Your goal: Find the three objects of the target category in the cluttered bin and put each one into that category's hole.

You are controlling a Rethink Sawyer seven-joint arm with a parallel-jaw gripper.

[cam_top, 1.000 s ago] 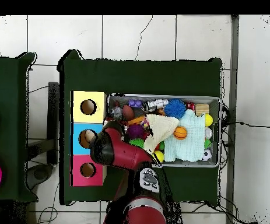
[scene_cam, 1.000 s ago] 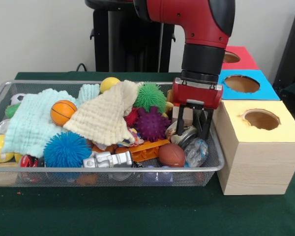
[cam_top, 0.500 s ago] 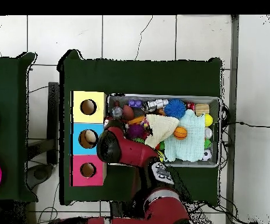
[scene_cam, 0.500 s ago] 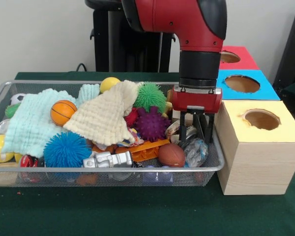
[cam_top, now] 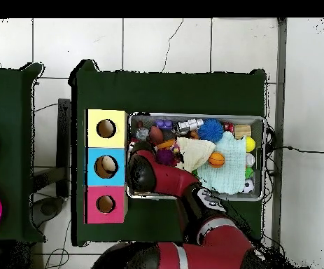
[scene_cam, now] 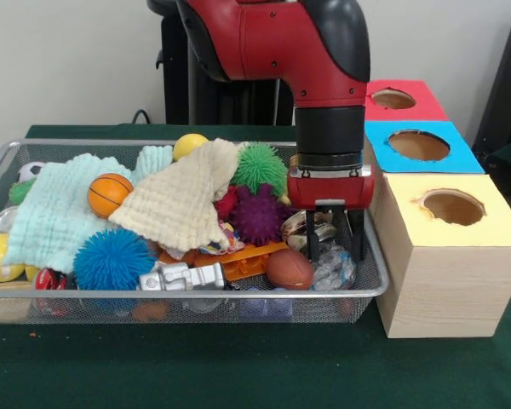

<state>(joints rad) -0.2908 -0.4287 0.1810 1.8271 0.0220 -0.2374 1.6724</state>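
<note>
A table covered with dark green cloth (scene_cam: pixel 238 375) is seen. On it, a shallow silver wire-mesh bin (scene_cam: pixel 187 294) filled with toys and cloths is set. Just beside the bin, a row of three wooden boxes with round holes is placed: yellow-topped (scene_cam: pixel 447 256), blue-topped (scene_cam: pixel 419 146) and red-topped (scene_cam: pixel 400 100).

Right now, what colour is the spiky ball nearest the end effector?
Purple spiky ball, clearest in the front view.

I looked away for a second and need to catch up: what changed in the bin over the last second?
The pincer moved a little lower at the basket's end beside the yellow box, its fingers open over the shiny clutter, holding nothing. The brown football and silver toy nudged slightly. Cloths, other balls and boxes stayed put.
</note>
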